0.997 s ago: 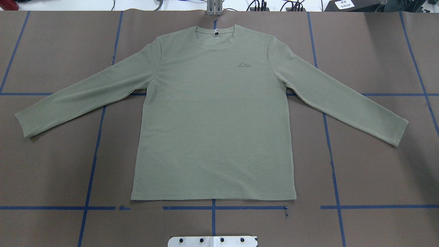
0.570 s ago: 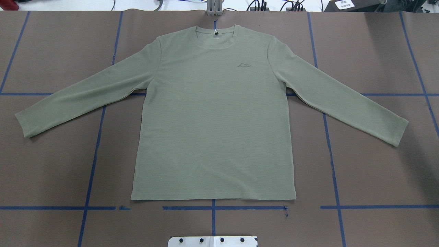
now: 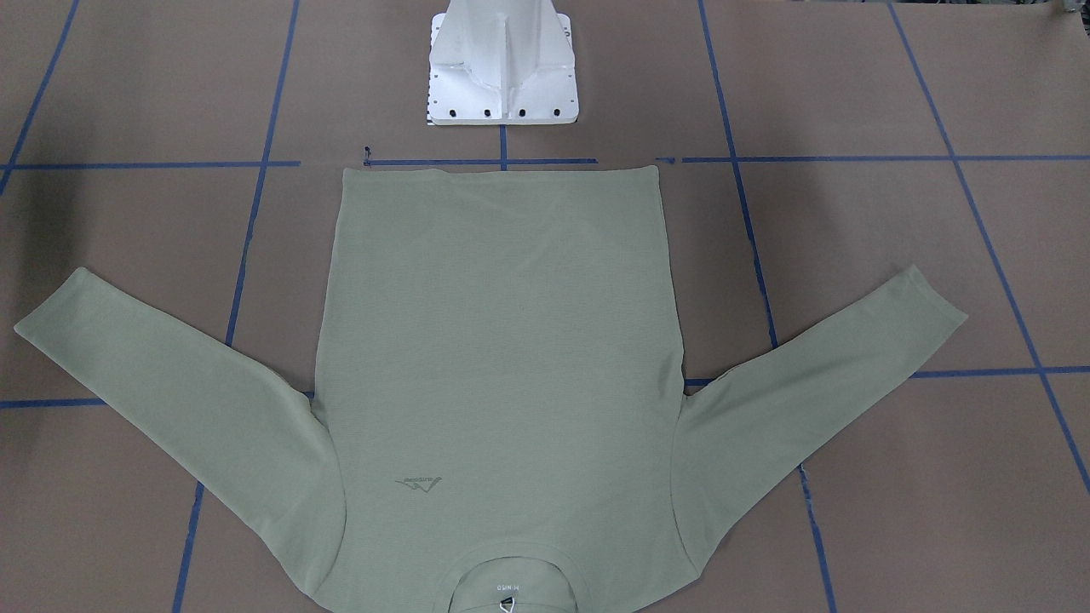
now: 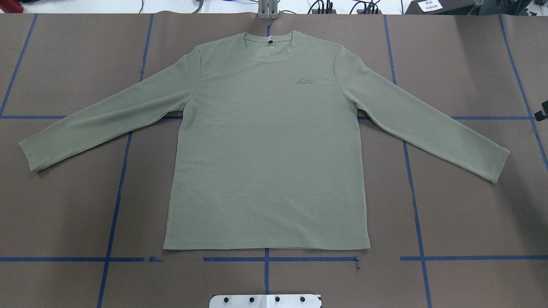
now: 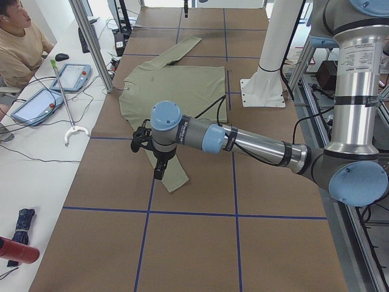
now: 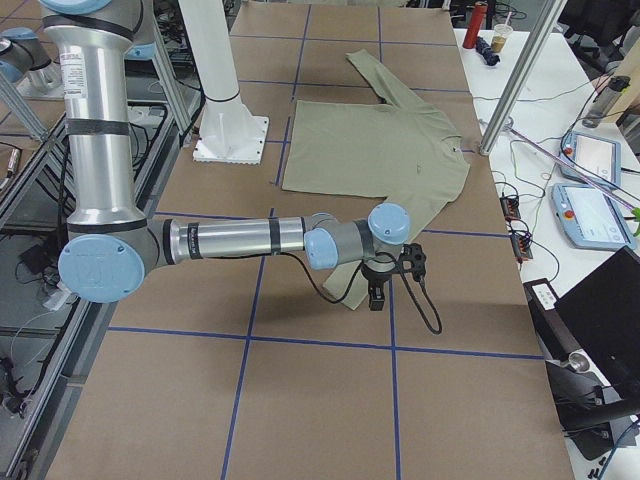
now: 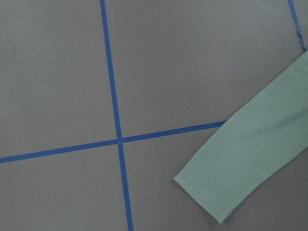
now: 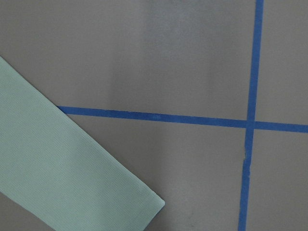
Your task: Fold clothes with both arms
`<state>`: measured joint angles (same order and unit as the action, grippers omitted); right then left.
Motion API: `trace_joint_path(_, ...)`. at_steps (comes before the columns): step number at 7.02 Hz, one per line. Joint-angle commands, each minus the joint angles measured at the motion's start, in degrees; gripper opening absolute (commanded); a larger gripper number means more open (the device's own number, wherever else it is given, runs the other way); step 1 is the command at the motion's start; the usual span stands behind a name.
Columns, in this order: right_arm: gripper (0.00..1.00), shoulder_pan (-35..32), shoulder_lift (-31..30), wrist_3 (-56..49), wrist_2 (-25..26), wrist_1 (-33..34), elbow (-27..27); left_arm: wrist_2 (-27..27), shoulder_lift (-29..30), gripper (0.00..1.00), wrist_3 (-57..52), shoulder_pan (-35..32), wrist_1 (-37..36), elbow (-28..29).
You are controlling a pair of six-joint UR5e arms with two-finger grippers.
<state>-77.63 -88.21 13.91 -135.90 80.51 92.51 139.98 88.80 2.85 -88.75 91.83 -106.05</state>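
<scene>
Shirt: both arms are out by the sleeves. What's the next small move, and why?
Probably bring each gripper down over its near cuff to grasp it. The shirt lies flat and unfolded, sleeves spread. The left gripper hangs beside the left cuff, the right gripper beside the right cuff, and neither holds cloth.

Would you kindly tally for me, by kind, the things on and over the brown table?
Pale sage-green long-sleeved knit shirt: 1
Silver-grey robot arms with light blue joint caps: 2 (left, right)
White metal pedestal base: 1
Total: 4
</scene>
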Motion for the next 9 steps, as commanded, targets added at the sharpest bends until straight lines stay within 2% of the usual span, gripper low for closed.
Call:
trace_joint_path(1,1.0,4.0,0.1,3.6,0.1,-3.0,-0.1,0.4,0.4,1.0,3.1,0.2,2.0,-0.1)
trace_joint_path(2,1.0,7.7,0.1,12.8,0.3,-6.5,0.1,0.1,1.1,1.0,4.5,0.5,4.0,0.1)
trace_joint_path(3,1.0,11.7,-0.6,23.2,0.9,-14.2,-0.3,-0.3,1.3,1.0,4.7,2.9,7.2,0.0)
trace_joint_path(5,1.0,18.0,-4.8,39.6,6.3,-29.0,-0.5,-1.0,0.6,0.99,4.1,5.4,7.8,-0.6)
trace_joint_path(6,0.9,18.4,-6.3,40.5,7.1,-31.1,-0.6,-0.8,0.2,1.0,4.8,5.3,6.9,-0.5)
trace_joint_path(7,0.86,18.3,-6.5,38.7,7.1,-31.4,-2.2,-0.7,-0.1,1.0,5.0,5.3,6.4,0.3)
trace_joint_path(8,0.8,18.3,-5.7,33.3,7.3,-31.4,-4.6,-1.0,0.0,1.0,5.1,5.4,6.4,0.1)
trace_joint_path(9,0.73,18.0,-4.3,32.3,7.1,-31.1,-5.4,-1.0,0.1,1.0,5.1,5.4,6.3,0.0)
